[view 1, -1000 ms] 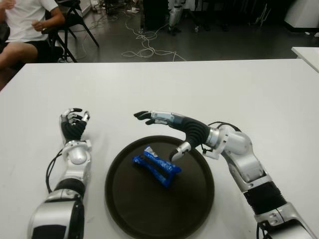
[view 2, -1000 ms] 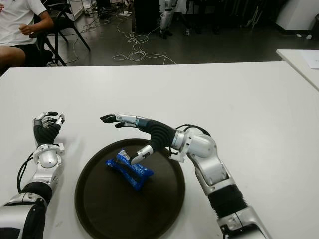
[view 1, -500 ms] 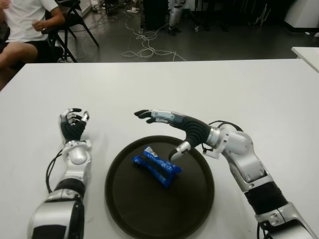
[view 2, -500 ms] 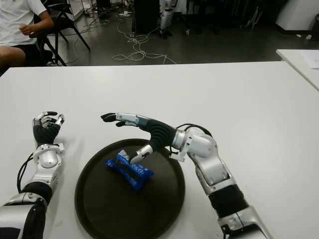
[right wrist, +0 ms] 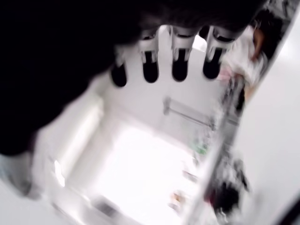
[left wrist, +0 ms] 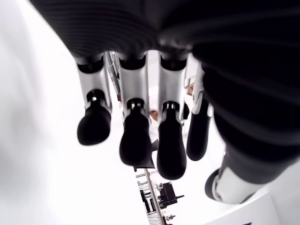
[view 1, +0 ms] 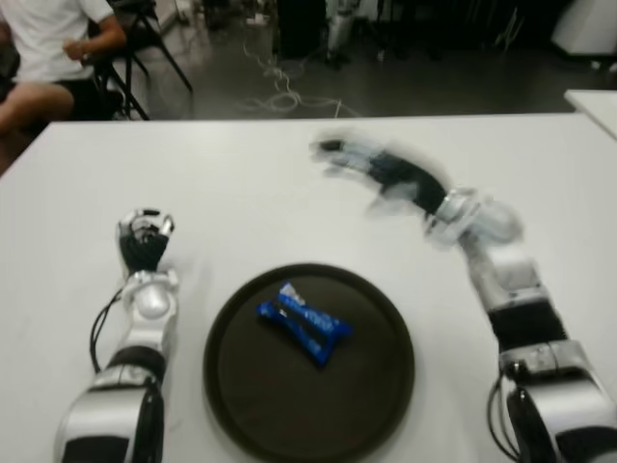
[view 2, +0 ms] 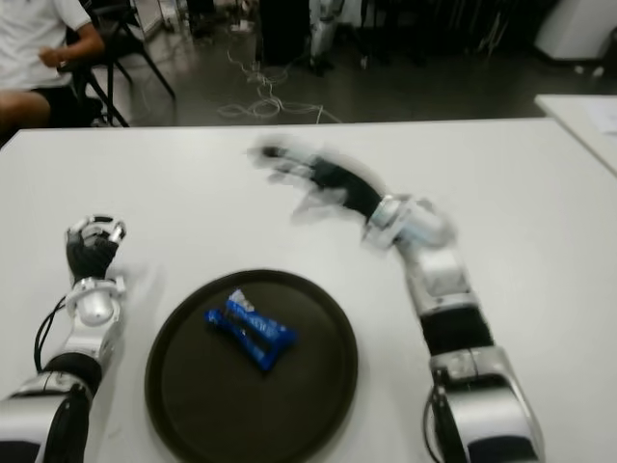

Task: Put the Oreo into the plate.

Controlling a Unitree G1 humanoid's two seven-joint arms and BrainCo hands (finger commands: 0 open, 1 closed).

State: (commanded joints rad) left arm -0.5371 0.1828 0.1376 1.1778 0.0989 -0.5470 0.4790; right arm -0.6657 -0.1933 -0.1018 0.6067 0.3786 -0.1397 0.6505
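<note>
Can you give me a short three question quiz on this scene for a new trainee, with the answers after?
1. True or false: the Oreo pack lies inside the dark round plate.
2. Which hand is raised over the table beyond the plate? A. left hand B. right hand C. both
3. Fill in: the left hand shows to the ____ of the plate in the eye views.

Key:
1. True. The blue pack lies on the plate, and no hand touches it.
2. B. The right hand is up over the white table, its fingers extended and holding nothing.
3. Left. It holds nothing, with its fingers curled.
</note>
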